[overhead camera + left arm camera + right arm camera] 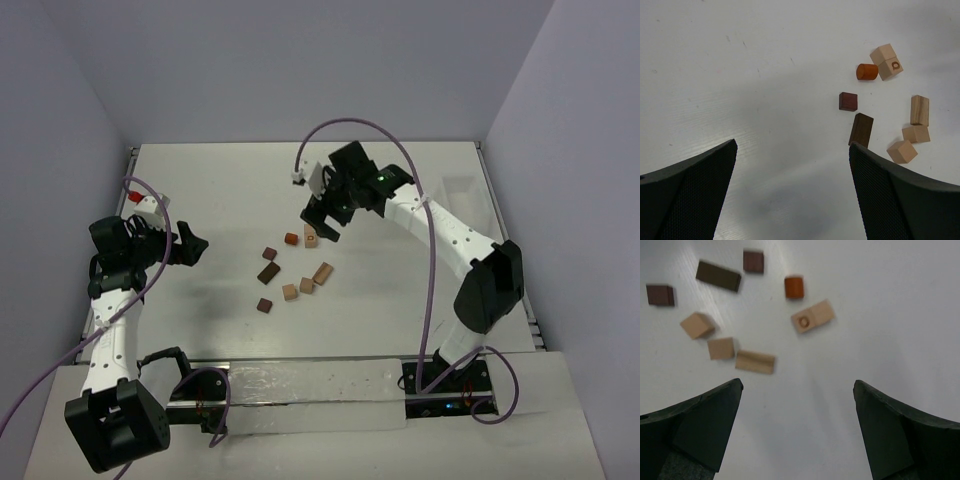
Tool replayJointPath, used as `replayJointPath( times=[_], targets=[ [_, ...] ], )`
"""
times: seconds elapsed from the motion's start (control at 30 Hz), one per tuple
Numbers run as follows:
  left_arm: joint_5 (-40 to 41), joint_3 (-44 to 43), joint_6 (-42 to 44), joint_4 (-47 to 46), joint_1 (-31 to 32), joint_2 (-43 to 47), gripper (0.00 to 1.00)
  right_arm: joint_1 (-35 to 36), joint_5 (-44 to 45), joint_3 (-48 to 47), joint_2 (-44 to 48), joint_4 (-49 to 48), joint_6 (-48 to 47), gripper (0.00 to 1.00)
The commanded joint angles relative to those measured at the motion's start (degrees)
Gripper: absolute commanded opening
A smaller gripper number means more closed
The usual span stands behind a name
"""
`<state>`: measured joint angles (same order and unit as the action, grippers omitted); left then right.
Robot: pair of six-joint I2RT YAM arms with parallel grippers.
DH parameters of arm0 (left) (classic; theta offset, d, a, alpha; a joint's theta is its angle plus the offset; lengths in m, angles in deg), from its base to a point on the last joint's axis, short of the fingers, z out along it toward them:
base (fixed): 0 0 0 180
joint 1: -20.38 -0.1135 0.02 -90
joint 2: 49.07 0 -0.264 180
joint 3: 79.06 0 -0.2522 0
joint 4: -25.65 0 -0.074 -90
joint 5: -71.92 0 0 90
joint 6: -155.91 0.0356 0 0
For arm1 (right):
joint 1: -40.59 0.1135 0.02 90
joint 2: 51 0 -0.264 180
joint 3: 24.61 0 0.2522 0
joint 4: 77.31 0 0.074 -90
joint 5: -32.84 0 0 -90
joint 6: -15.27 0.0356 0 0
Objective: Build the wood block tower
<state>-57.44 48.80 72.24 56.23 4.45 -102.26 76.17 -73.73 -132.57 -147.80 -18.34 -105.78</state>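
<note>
Several small wood blocks lie scattered flat on the white table, none stacked, so no tower shows. In the top view there is a dark long block [268, 272], dark cubes [264, 305], an orange cylinder [291, 239] and tan blocks [322, 272]. My left gripper [195, 247] is open and empty, left of the group; its wrist view shows the dark long block [861, 130] by its right finger and a dark red cube [848, 101]. My right gripper [318, 225] is open and empty, above the far side of the group; its wrist view shows a tan ringed block [813, 316] and the orange cylinder [794, 286].
A clear plastic box [460, 190] sits at the far right of the table. A clear strip [310, 385] lies along the near edge between the arm bases. Purple cables loop over both arms. Grey walls close in the table on three sides.
</note>
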Motion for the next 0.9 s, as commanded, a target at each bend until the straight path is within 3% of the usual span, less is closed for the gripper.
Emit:
replayJointPath(
  times=[0.0, 0.87],
  targets=[
    [-0.72, -0.39, -0.39, -2.48, -0.46, 0.58, 0.99, 0.06, 2.44, 10.61, -0.03, -1.63, 8.55, 1.00],
    [-0.45, -0.11, 0.05, -2.45, -0.48, 0.77, 0.99, 7.25, 8.49, 19.76, -7.98, -9.53, 13.55, 1.00]
  ],
)
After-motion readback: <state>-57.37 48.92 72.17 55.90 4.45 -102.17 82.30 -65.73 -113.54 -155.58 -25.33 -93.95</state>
